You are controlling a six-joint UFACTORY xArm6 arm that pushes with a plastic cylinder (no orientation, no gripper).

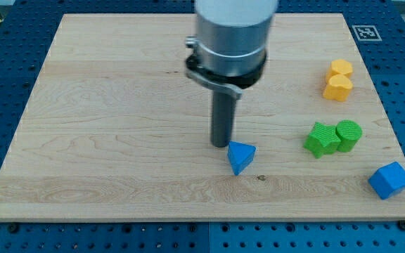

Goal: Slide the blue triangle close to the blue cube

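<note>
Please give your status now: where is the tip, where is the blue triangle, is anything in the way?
My tip just left of blue triangle. Blue cube far toward view's right, bottom corner. Green blocks sit above the straight path.

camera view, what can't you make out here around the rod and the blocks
- My tip against the blue triangle: touching or a sliver apart, cannot tell.
- Arm above the grey collar: cut off by the view's top edge.
- Yellow blocks and green blocks: each pair's exact shapes too small to tell.
</note>
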